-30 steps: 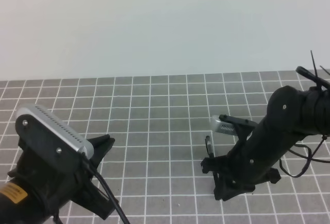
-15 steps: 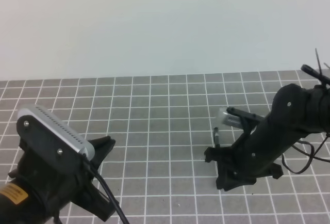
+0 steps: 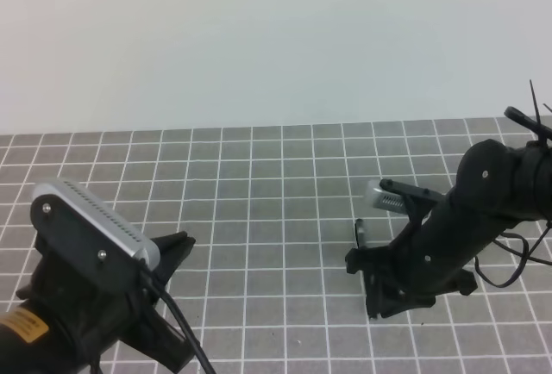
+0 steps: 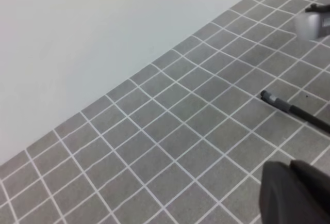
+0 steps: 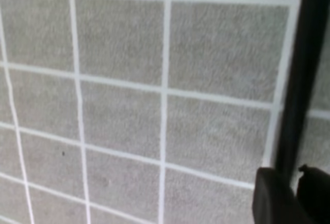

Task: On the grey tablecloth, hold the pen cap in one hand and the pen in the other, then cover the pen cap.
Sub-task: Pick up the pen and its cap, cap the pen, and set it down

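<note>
A: How far along is the capping on the grey tablecloth (image 3: 259,184)?

B: Early, by the look of it. The left gripper (image 4: 296,193) sits low with its jaws together, nothing visibly held.

A: And the right gripper (image 3: 366,262)?

B: Its jaw spacing cannot be told. The pen (image 3: 360,234) sits right at its tip, with 1 end projecting just beyond; the wrist view shows it running up past a fingertip. The pen cap is not visible, so capping remains.

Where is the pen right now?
The pen lies on the grey tablecloth right of centre in the high view, at the right gripper; the left wrist view shows it at the right edge.
</note>
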`<state>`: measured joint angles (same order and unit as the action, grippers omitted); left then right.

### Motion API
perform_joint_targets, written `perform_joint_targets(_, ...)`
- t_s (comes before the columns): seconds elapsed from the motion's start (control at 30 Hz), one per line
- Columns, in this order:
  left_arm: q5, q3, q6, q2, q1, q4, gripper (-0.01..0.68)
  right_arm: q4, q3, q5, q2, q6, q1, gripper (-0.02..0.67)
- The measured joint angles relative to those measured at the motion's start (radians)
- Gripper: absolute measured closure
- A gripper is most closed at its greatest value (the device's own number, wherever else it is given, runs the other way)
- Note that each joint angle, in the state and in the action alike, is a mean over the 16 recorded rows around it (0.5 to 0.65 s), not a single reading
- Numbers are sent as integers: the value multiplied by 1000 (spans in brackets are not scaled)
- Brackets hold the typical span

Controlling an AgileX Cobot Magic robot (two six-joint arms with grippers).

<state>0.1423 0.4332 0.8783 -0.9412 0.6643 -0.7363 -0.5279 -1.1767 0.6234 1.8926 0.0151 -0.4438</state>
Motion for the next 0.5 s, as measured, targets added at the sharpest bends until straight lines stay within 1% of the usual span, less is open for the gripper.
perform_joint_targets(0.13,-5,0,-2,0,0,0,673,8,0,-4,-1,-2,0,473)
perform_joint_targets(0.3,-9,0,-2,0,0,0,673,11,0,-2,-12,5,0,445)
perform_joint_targets(0.4,-8,0,8,0,0,0,673,12,0,7,-33,26,0,441)
perform_joint_targets(0.5,0,0,22,2,0,0,673,18,0,25,-69,56,0,455)
